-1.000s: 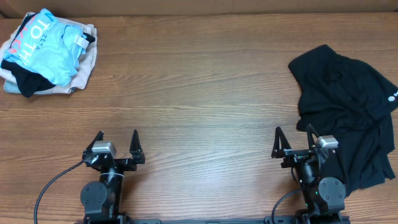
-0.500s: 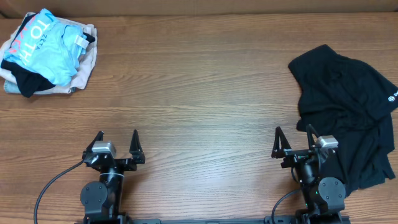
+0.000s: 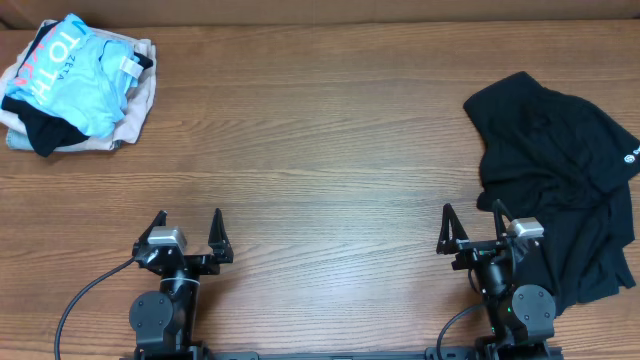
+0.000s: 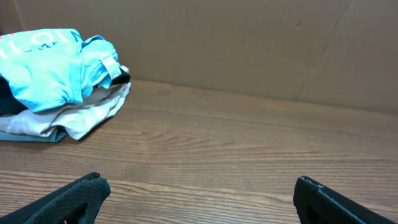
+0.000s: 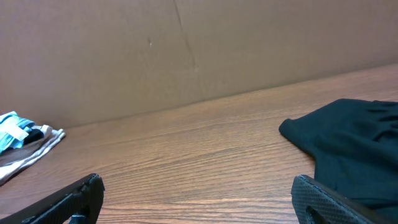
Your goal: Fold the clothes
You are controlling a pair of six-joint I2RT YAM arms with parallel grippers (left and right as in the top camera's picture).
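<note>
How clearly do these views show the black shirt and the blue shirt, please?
Overhead: even light, no glare; black shirt a dark mass, faint folds; blue shirt lettering visible. Left wrist: blue shirt fairly sharp. Right wrist: black shirt cropped at the right edge.

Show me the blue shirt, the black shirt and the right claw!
blue T-shirt [image 3: 82,88], overhead view, middle of its crumpled fabric.
black polo [image 3: 555,165], overhead view, middle of the rumpled cloth.
right gripper [image 3: 470,210], overhead view, midway between its open fingertips.
</note>
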